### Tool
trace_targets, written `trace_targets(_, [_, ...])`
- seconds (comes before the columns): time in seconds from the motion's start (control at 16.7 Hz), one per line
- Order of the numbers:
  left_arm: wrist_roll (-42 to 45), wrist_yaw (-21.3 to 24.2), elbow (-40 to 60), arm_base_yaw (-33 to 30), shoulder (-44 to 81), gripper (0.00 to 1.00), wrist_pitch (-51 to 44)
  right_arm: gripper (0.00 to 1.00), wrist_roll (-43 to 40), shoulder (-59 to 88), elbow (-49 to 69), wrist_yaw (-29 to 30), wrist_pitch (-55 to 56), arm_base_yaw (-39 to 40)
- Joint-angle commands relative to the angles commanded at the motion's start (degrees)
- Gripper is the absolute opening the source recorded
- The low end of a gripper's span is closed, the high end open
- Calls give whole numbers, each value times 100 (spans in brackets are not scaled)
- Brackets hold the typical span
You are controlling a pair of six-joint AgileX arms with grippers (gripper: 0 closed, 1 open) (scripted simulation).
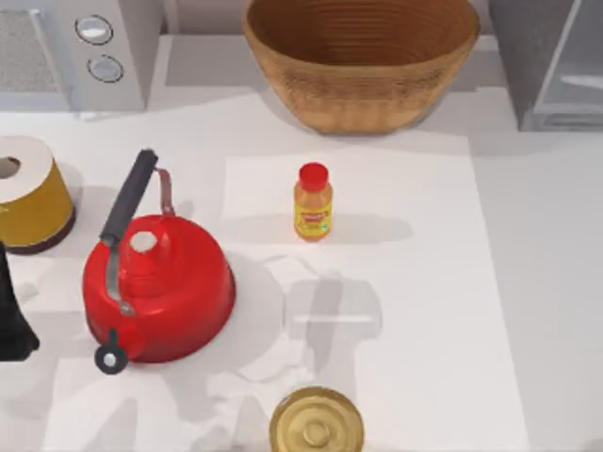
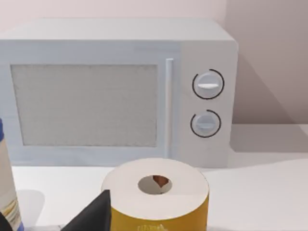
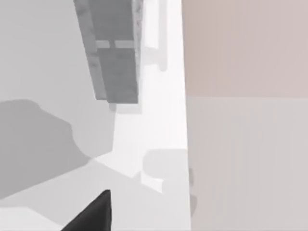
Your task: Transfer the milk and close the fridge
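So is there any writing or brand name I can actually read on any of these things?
Nothing can be read word for word.
Orange bottle: a yellow and red label, too blurred to read.
Yellow roll: faint marks low on its side, too small to read.
Bottle at the left wrist view's edge: a gold-brown pattern, unreadable.
Microwave: two knobs, no legible markings.

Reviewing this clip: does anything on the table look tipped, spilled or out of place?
Nothing stands out. The orange bottle, red kettle and yellow roll all stand upright, with no spill on the table. The left end effector sits at the table's left edge.
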Motion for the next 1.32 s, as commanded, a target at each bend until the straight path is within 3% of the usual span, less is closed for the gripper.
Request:
trace_targets(0.18, [0, 0, 0, 0, 0, 100, 0, 100, 323, 31, -3, 97, 328, 336])
trace_targets(0.36, [0, 0, 0, 0, 0, 100, 0, 100, 1160, 69, -31, 286, 1066, 1022])
trace_targets(0.96, [0, 0, 0, 0, 0, 100, 0, 100, 6318, 144, -97, 965, 5148, 3769])
trace_targets(1.14, [0, 0, 0, 0, 0, 100, 0, 100, 7358, 149, -120, 1123, 6109, 4531])
trace_targets(1.32, [0, 0, 0, 0, 0, 100, 0, 100, 7869, 151, -139, 1235, 6593, 4988])
